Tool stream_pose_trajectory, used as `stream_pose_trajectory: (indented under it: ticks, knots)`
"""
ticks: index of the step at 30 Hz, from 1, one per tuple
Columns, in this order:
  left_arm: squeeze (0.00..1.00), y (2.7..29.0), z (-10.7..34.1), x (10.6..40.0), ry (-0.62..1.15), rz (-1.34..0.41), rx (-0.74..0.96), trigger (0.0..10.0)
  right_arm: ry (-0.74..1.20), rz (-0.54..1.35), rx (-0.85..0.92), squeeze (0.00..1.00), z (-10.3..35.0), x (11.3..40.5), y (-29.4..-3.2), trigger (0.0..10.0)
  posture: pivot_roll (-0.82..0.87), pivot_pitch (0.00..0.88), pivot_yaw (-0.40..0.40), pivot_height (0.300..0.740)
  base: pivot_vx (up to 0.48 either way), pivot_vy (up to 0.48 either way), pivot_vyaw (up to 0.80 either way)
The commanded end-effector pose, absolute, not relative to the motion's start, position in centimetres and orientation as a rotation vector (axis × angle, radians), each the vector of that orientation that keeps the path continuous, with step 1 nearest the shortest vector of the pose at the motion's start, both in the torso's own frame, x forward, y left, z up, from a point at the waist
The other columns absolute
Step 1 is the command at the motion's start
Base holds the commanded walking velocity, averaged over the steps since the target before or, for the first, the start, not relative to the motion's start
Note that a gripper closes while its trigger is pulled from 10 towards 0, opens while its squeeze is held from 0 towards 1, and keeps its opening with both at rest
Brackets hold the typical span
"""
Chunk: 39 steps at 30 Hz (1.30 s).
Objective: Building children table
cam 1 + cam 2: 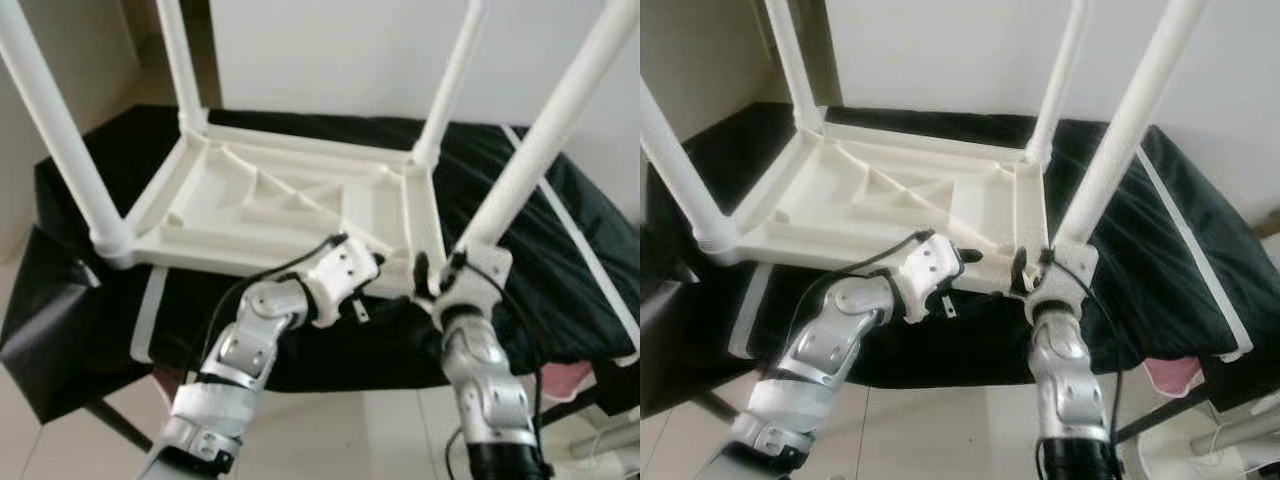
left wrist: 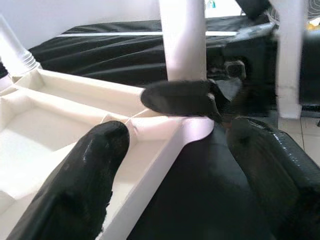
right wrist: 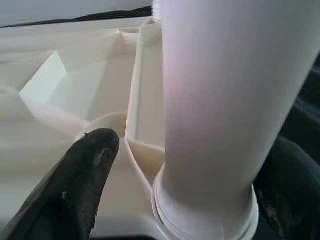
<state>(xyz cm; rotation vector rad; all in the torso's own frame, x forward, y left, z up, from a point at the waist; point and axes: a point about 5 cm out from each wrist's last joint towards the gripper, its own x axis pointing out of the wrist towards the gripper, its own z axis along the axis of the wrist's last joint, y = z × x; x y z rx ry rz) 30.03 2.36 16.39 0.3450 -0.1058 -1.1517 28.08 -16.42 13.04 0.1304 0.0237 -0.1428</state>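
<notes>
A white plastic children's table (image 1: 250, 200) lies upside down on a black cloth (image 1: 560, 290), with its legs pointing up. My left gripper (image 2: 180, 145) is open at the near edge, one finger (image 2: 95, 170) inside the tabletop's rim (image 2: 165, 155) and the other outside it. My right gripper (image 3: 200, 160) stands open around the base of the near right leg (image 1: 530, 160). One of its fingers (image 3: 85, 175) sits over the tabletop's underside, apart from the leg (image 3: 225, 100). The other is a dark shape on the leg's far side.
The cloth-covered surface ends just in front of my arms, with pale floor (image 1: 330, 440) below. White strips (image 1: 575, 250) run across the cloth. Something pink (image 1: 570, 380) hangs at the lower right. The cloth's folded edge hangs at the left. A white wall (image 1: 330, 50) is behind.
</notes>
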Motion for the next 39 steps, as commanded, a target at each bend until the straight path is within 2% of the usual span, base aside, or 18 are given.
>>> stream_pose_trajectory:
  ticks: [1, 6, 7, 15, 16, 22, 27, 39]
  knots:
    - [0.0, 2.2, 16.6, 30.5, -0.134, -1.041, 0.347, 10.0, 0.011, -0.067, 0.119, 0.0, 13.0, 27.6, -17.2, 10.0, -0.05, 0.0, -0.06, 0.74, 0.0, 0.0, 0.0]
    - [0.0, 2.0, 16.6, 30.5, -0.134, -1.051, 0.348, 10.0, -0.004, -0.025, 0.089, 0.0, 13.1, 27.4, -18.8, 10.0, -0.06, 0.0, -0.052, 0.74, 0.0, 0.0, 0.0]
    - [0.0, 2.0, 16.6, 30.4, -0.135, -1.056, 0.349, 10.0, -0.004, 0.049, 0.052, 0.0, 13.2, 27.5, -19.7, 10.0, -0.06, 0.0, -0.049, 0.74, 0.0, 0.0, 0.0]
    - [0.0, 1.8, 16.6, 30.4, -0.136, -1.066, 0.351, 10.0, 0.02, 0.209, -0.037, 0.0, 13.3, 27.5, -20.8, 10.0, -0.06, 0.0, -0.041, 0.74, 0.0, 0.0, 0.0]
    - [0.0, 1.7, 16.5, 30.4, -0.138, -1.074, 0.353, 10.0, 0.041, 0.344, -0.103, 0.0, 13.3, 27.7, -21.4, 10.0, -0.06, 0.0, -0.038, 0.74, 0.0, 0.0, 0.0]
    - [0.0, 1.6, 16.6, 30.4, -0.142, -1.079, 0.357, 10.0, 0.059, 0.444, -0.166, 0.0, 13.2, 28.2, -21.7, 10.0, -0.06, 0.0, -0.034, 0.74, 0.0, 0.0, 0.0]
    - [0.0, 1.5, 17.0, 30.5, -0.156, -1.081, 0.363, 10.0, 0.119, 0.563, -0.25, 0.0, 12.5, 30.0, -21.6, 10.0, -0.04, 0.0, -0.042, 0.74, 0.0, 0.0, 0.0]
    - [0.0, 1.6, 17.0, 30.3, -0.158, -1.065, 0.356, 10.0, 0.151, 0.605, -0.319, 0.0, 12.4, 31.8, -21.8, 10.0, -0.01, 0.0, -0.06, 0.74, 0.0, 0.0, 0.0]
